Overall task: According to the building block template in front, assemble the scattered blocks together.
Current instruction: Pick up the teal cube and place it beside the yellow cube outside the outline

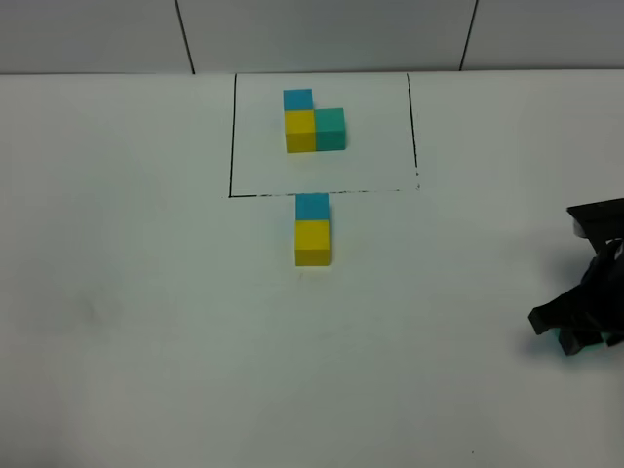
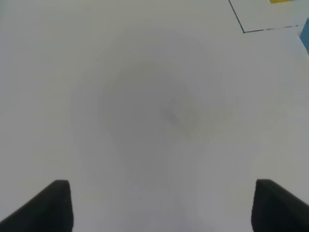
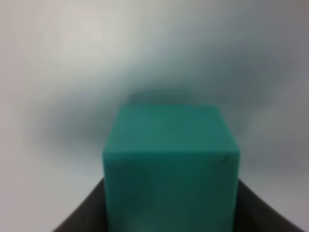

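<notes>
The building block template is a black-line rectangle (image 1: 231, 136) framing a joined blue (image 1: 297, 98), yellow (image 1: 300, 131) and teal-green (image 1: 331, 128) trio. Just below the frame, the loose sky-blue cube (image 1: 312, 207) and yellow cube (image 1: 313, 242) sit touching in a column. My right gripper (image 1: 575, 327) is at the far right, low over the table, shut on the teal-green cube (image 3: 171, 159), which fills the right wrist view between the fingers (image 3: 82, 217). My left gripper (image 2: 159, 208) is open and empty over bare table; it is out of the exterior high view.
The white table (image 1: 146, 322) ends at a grey panelled wall (image 1: 322, 34) at the back. The left wrist view shows a corner of the frame line (image 2: 244, 31) and a sliver of the blue cube (image 2: 305, 38) at its edge.
</notes>
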You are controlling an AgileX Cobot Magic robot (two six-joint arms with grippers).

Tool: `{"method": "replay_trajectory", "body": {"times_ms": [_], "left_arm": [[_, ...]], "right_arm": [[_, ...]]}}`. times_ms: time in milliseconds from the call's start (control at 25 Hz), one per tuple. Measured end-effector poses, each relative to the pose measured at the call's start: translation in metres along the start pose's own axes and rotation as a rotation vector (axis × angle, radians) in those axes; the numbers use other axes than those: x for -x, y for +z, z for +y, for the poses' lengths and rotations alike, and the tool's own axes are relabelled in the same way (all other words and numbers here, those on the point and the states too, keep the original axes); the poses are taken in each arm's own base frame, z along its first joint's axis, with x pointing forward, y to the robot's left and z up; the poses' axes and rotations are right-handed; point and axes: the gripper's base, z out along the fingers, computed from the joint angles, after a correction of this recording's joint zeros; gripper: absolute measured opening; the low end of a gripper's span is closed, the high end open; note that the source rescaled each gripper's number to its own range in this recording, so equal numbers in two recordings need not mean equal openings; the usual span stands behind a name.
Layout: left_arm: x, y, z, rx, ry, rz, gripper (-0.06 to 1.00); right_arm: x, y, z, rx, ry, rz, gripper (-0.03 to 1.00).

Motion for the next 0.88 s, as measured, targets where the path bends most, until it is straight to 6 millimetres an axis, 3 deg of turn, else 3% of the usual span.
{"method": "replay_trajectory", "body": {"times_ms": [200, 320, 640, 880], "left_arm": [[0.000, 0.000, 0.000, 0.000, 0.000, 0.000, 0.87], [0.000, 0.000, 0.000, 0.000, 0.000, 0.000, 0.87], [0.000, 0.000, 0.000, 0.000, 0.000, 0.000, 0.87], [0.000, 0.000, 0.000, 0.000, -0.002, 0.000, 0.87]], "right_arm": [[0.033, -0.030, 0.031, -0.055, -0.629, -0.049, 0.01], [0.056, -0.039, 0.056, -0.074, -0.895, -0.091, 0.01], [0.123, -0.024, 0.108, -0.049, -1.242, -0.002, 0.01], [0.156, -0.021, 0.142, -0.024, -1.361, -0.053, 0.01]]}}
